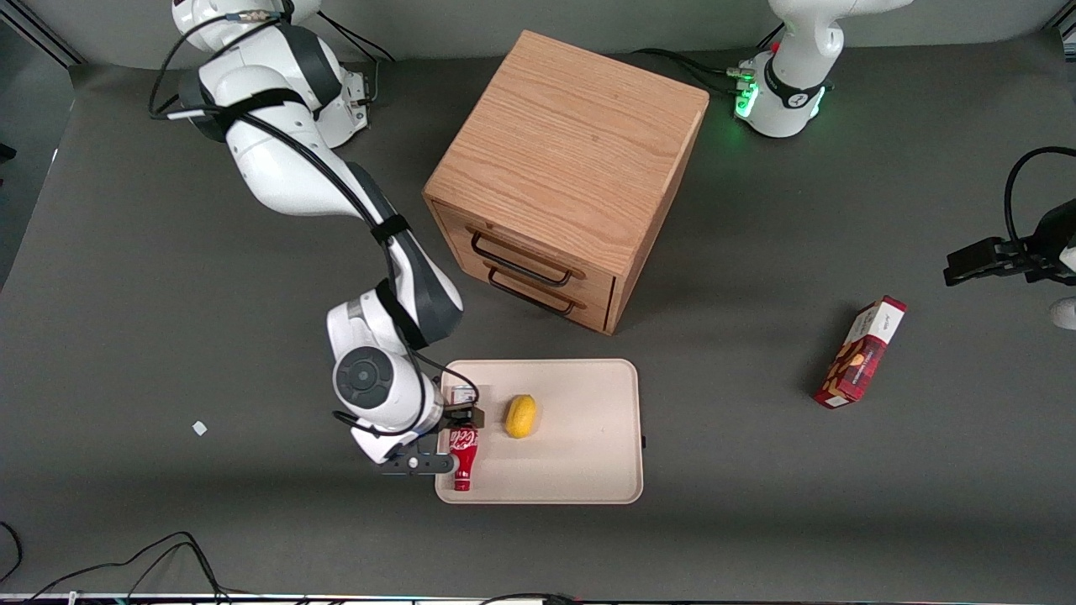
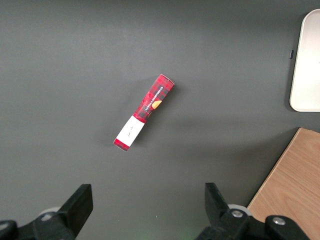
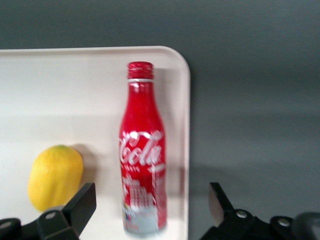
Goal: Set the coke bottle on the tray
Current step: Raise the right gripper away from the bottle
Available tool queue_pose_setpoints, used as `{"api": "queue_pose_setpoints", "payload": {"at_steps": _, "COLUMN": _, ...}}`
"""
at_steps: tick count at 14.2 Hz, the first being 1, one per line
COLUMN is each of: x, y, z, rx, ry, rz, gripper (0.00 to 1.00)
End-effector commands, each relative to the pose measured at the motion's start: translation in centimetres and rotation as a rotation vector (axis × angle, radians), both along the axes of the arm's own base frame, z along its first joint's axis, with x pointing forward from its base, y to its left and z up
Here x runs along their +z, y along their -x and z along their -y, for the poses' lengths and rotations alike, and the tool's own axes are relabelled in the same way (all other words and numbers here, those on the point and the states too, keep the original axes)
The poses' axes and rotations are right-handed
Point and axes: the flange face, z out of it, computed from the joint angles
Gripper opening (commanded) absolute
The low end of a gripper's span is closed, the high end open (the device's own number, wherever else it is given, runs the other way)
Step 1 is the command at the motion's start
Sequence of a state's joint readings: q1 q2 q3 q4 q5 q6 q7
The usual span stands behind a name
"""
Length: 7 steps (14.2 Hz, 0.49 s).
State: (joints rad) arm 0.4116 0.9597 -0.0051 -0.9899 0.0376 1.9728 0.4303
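The coke bottle (image 1: 463, 458) lies flat on the tray (image 1: 580, 470) along its rim at the working arm's end, a lemon (image 1: 520, 416) beside it; the gripper (image 1: 444, 435) hovers just above, fingers spread wide, touching nothing

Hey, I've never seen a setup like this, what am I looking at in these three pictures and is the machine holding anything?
It is a white robot arm working at a dark table. One picture looks down from the front; the other two come from cameras on the arms' wrists. The arm's gripper hangs over the cream tray, fingers open, holding nothing. The coke bottle lies flat on the tray along its edge, with a yellow lemon beside it. A wooden drawer cabinet stands farther from the front camera, and a red snack carton lies toward the parked arm's end of the table.
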Motion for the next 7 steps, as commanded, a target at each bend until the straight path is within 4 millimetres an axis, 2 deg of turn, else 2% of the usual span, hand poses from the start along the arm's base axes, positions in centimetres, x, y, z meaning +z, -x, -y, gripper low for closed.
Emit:
{"api": "queue_pose_setpoints", "payload": {"at_steps": 1, "x": 5.8, "y": 3.3, "z": 4.6, "rx": -0.020, "ry": 0.004, "rz": -0.086, "gripper": 1.00}}
{"api": "queue_pose_setpoints", "payload": {"at_steps": 4, "x": 10.8, "y": 7.7, "z": 9.4, "rx": 0.029, "ry": 0.011, "rz": -0.129, "gripper": 1.00}}
{"api": "queue_pose_setpoints", "payload": {"at_steps": 6, "x": 14.0, "y": 10.4, "z": 13.8, "rx": 0.059, "ry": 0.004, "rz": -0.125, "gripper": 1.00}}
{"api": "queue_pose_setpoints", "payload": {"at_steps": 7, "x": 15.4, "y": 12.4, "z": 14.9, "rx": 0.063, "ry": 0.013, "rz": -0.121, "gripper": 1.00}}
